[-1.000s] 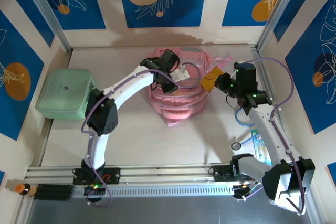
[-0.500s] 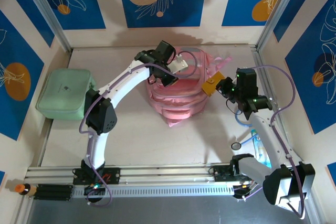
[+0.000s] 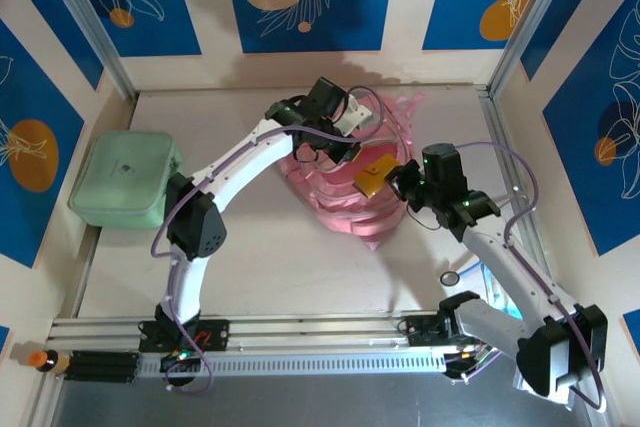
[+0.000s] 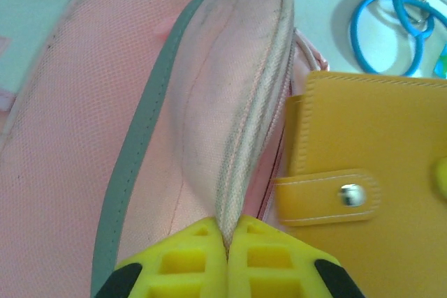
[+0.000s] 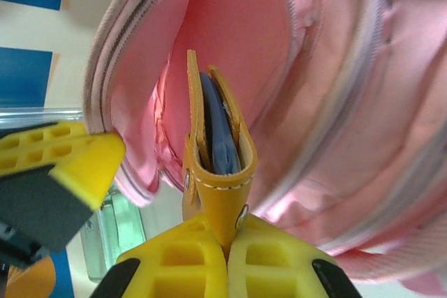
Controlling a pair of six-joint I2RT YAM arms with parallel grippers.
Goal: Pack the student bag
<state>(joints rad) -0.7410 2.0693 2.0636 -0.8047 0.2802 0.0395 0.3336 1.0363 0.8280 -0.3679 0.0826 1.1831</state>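
The pink backpack [image 3: 350,209] lies far on the table [image 3: 250,247], about mid-width, its mouth open. The left gripper [image 4: 227,242] pinches the zipper rim of that mouth. The right gripper [image 5: 227,259] pinches a yellow wallet [image 5: 216,172] by its edge, at the opening.

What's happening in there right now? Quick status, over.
Left gripper shut on student bag rim. Right gripper shut on yellow wallet, at bag's open mouth. Nothing seen blocking.
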